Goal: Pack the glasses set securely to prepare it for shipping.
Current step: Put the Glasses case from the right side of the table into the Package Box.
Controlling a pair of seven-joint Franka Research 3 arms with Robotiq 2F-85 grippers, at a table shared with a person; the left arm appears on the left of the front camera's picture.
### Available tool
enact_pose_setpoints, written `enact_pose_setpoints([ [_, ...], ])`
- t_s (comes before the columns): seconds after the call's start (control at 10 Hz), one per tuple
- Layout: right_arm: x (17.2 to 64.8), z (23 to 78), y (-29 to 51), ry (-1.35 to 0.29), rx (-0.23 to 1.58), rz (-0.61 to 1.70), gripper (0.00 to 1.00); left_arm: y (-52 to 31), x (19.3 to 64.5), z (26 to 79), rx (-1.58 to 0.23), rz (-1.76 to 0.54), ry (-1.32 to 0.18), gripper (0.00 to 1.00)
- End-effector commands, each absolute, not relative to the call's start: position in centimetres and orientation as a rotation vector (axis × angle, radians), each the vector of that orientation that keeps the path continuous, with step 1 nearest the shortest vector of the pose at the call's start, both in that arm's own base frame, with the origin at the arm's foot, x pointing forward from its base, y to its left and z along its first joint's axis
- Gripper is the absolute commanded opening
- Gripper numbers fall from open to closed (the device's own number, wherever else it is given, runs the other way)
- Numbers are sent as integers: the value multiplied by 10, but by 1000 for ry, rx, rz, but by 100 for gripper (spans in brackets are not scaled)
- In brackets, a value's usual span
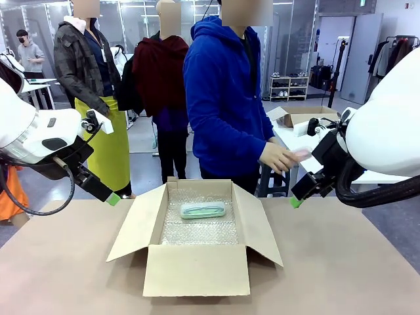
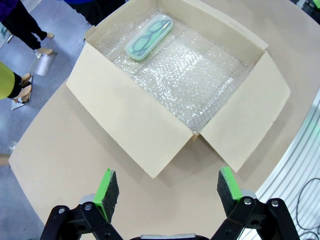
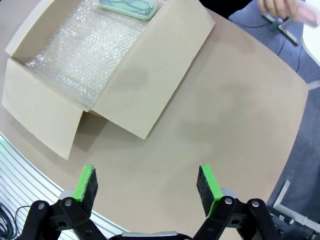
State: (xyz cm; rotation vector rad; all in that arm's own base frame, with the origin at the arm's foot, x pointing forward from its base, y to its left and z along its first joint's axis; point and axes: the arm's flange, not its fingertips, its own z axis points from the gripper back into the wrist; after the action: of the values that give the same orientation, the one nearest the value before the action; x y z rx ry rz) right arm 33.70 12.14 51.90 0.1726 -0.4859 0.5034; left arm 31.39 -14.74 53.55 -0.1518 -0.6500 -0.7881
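One of the two glasses cases is already packed. The mint green case [image 1: 203, 210] lies flat on the bubble wrap [image 1: 197, 233] lining the open cardboard box [image 1: 197, 270], toward the box's far wall, and a pair of glasses shows through its lid. The other, the pale pink case [image 1: 300, 153], is in the person's hand [image 1: 279, 157] beyond the table's far right side, well apart from the box.

The left gripper [image 2: 168, 192] hovers above the table [image 2: 75, 165] to the left of the box, jaws spread wide and holding nothing. The right gripper [image 3: 148, 187] hangs over bare tabletop to the box's right, also wide open and empty.

The step in hand looks like getting the second case into the box. The right gripper is nearer the person's hand, so a handover would likely fall to it. That would mean reaching toward the far right, closing across the case's narrow width, then setting it on the free bubble wrap on the near side of the green case. Covering the cases and closing the flaps would come after.
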Motion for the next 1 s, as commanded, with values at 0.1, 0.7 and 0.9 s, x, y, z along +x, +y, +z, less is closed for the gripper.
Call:
enact_pose_setpoints([
  [0.1,337,518,123,-491,166,498,100,-146,314,535,-163,-794,-652,100],
  [0.7,337,518,123,-491,166,498,100,-146,314,535,-163,-794,-652,100],
  [0.9,337,518,123,-491,166,498,100,-146,314,535,-163,-794,-652,100],
])
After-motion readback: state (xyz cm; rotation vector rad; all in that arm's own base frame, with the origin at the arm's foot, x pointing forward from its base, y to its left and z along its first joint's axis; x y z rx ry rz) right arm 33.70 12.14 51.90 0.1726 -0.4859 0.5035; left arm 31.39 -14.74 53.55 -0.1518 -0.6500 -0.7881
